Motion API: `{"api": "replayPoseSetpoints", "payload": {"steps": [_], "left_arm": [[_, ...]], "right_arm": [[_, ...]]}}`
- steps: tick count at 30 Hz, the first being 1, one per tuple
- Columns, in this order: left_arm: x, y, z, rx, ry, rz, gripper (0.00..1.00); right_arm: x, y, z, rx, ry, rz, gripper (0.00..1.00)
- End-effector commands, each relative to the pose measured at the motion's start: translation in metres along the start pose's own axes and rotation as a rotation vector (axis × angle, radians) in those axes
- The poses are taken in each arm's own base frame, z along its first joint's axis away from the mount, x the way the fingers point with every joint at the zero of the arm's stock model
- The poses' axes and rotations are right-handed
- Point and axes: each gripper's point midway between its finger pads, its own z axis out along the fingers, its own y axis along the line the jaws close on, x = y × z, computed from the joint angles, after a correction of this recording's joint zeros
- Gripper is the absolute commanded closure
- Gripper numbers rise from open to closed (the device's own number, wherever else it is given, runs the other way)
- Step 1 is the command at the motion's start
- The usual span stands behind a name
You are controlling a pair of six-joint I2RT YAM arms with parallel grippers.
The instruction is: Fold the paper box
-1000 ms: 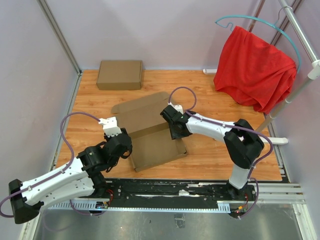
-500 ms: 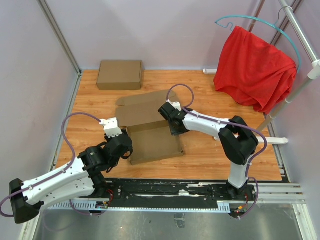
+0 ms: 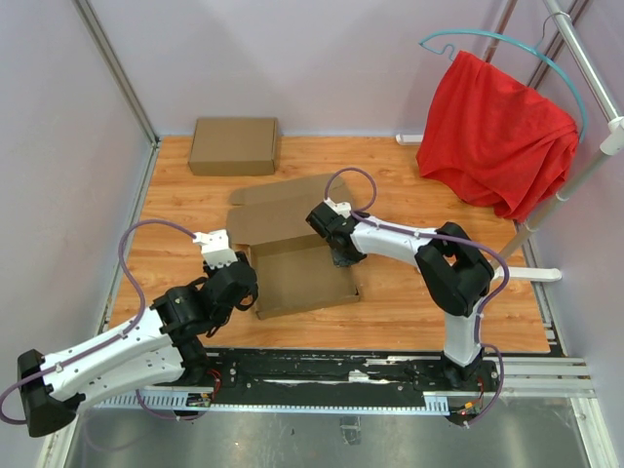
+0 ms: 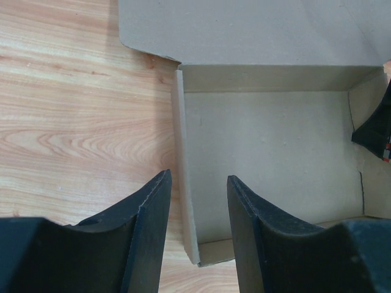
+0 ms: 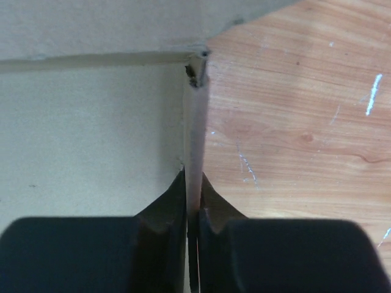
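**Swung squarer to the table edge: the paper box [image 3: 297,278], with the right gripper [image 3: 341,259] pinching its wall**

Compared with a second ago, the paper box is lying straighter on the wooden table [image 3: 439,302], and the right arm's elbow is sitting closer in. The box is resting at the middle of the table, its tray part nearest the arms and its wide lid flap lying flat toward the back.

In the right wrist view the right gripper [image 5: 192,183] is squeezing the upright right-hand side wall of the box [image 5: 91,134], with one finger inside the tray and one outside over bare wood.

The left gripper [image 3: 250,291] is hanging at the box's left side. Its fingers [image 4: 149,213] are standing spread, and the left side wall is running up between them in the left wrist view. Whether they are touching it, I cannot tell.

A second, closed cardboard box [image 3: 234,146] is sitting at the far left corner, well apart. A red cloth [image 3: 497,132] is hanging from a teal hanger [image 3: 507,41] on a rail at the right, off the table. Nothing is lying between the grippers and the box.
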Motion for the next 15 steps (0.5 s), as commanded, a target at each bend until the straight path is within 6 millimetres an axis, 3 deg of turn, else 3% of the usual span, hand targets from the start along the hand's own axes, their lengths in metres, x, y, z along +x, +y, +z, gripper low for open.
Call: {"api": "replayPoseSetpoints", "payload": {"steps": [1,5,6,8,9,11,15], "left_arm": [[-0.005,0.003,-0.001,-0.004,-0.028,-0.014,0.53],[-0.006,0.004,-0.001,-0.006,-0.029,-0.014,0.53],[-0.005,0.004,-0.001,-0.006,-0.029,-0.014,0.53],[-0.005,0.004,-0.001,-0.007,-0.029,-0.013,0.53],[-0.005,0.004,0.0,-0.008,-0.031,-0.016,0.53],[-0.004,0.004,0.0,-0.009,-0.032,-0.017,0.53],[-0.004,0.004,0.001,-0.008,-0.035,-0.029,0.5]], "right_arm": [[0.039,-0.011,0.023,0.058,0.107,-0.014,0.99],[0.039,-0.011,0.025,0.054,0.099,0.001,0.99],[0.038,-0.011,0.023,0.051,0.097,0.003,0.94],[0.034,-0.012,0.018,0.048,0.086,0.016,0.68],[0.032,-0.012,0.015,0.043,0.076,0.025,0.61],[0.024,-0.014,0.008,0.029,0.055,0.046,0.54],[0.001,-0.019,-0.008,-0.029,0.017,0.108,0.51]]}}
